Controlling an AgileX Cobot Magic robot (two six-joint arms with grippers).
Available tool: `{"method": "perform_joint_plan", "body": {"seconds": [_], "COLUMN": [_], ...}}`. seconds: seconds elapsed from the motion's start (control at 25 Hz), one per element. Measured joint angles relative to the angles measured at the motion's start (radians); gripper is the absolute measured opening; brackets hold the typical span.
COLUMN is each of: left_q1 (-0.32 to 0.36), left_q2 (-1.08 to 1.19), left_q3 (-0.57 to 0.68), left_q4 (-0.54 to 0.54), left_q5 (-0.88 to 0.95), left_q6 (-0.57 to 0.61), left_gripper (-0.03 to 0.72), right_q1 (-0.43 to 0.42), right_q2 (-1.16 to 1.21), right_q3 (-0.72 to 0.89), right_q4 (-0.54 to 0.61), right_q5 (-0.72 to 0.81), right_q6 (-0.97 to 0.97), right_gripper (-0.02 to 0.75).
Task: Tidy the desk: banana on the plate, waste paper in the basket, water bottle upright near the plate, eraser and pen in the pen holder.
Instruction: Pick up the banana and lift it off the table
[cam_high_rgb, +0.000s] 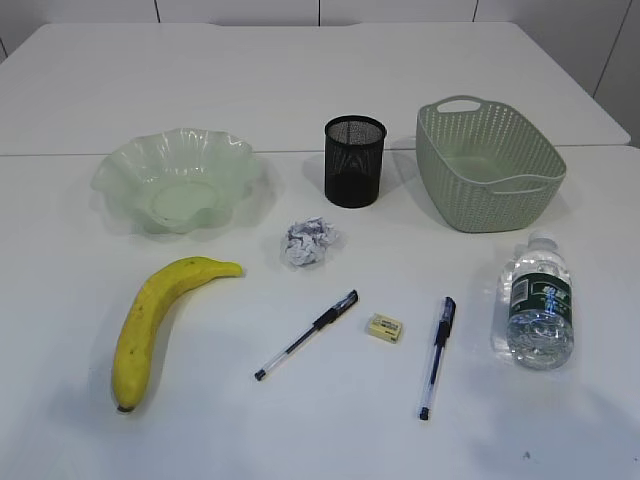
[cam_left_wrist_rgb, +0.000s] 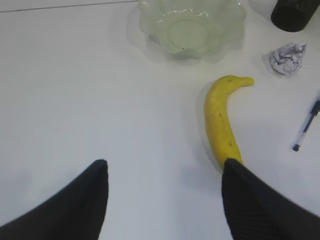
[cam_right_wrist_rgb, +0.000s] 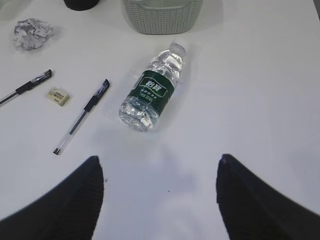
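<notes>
Nothing has yet been put away on the white surface (cam_high_rgb: 60, 250). The banana (cam_high_rgb: 150, 325) is found lying front left, its stem towards the ruffled green plate (cam_high_rgb: 178, 180), which stands empty just behind it. The waste paper (cam_high_rgb: 308, 242) is found crumpled at centre, before the black mesh pen holder (cam_high_rgb: 354, 160); the green basket (cam_high_rgb: 488, 163) stands empty to the right. Two pens are logged: the left pen (cam_high_rgb: 305, 335) and the right pen (cam_high_rgb: 437, 356), with the eraser (cam_high_rgb: 384, 327) between them. The water bottle (cam_high_rgb: 535, 302) lies on its side, front right, well apart from the plate. The left gripper (cam_left_wrist_rgb: 165, 167) is held open and empty, high above the table and still short of the banana; the right gripper (cam_right_wrist_rgb: 160, 165) is likewise open and empty, short of the bottle. Risks noted: the round bottle may roll from an off-centre pinch; the banana may pivot if taken by its end; the thin pens and small eraser may slip from the fingertips; the light mesh holder may be tipped by a misjudged drop.
</notes>
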Motion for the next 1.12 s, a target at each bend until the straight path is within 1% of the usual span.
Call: {"method": "perform_joint_plan", "body": {"seconds": [0.2, 0.44, 0.64, 0.88, 1.12], "left_q1": [0.0, 0.0, 0.0, 0.0, -0.007], "left_q2": [0.072, 0.191, 0.33, 0.509, 0.659], "left_q3": [-0.082, -0.24, -0.383, -0.535, -0.657], "left_q4": [-0.013, -0.016, -0.016, -0.02, -0.078], "left_q5": [0.008, 0.017, 0.088, 0.202, 0.286], "left_q6": [0.033, 0.053, 0.059, 0.094, 0.157], "left_gripper": [0.502, 0.501, 0.5, 0.5, 0.5], "right_q1": [0.0, 0.0, 0.0, 0.0, -0.001], "right_q2": [0.125, 0.261, 0.364, 0.432, 0.448], "right_q3": [-0.072, -0.143, -0.159, -0.163, -0.163], "right_q4": [0.004, 0.014, 0.014, 0.014, 0.014], "right_q5": [-0.006, -0.006, -0.005, -0.003, -0.01], "right_q6": [0.005, 0.007, 0.008, 0.008, 0.008], "right_gripper": [0.526, 0.526, 0.526, 0.526, 0.526]}}
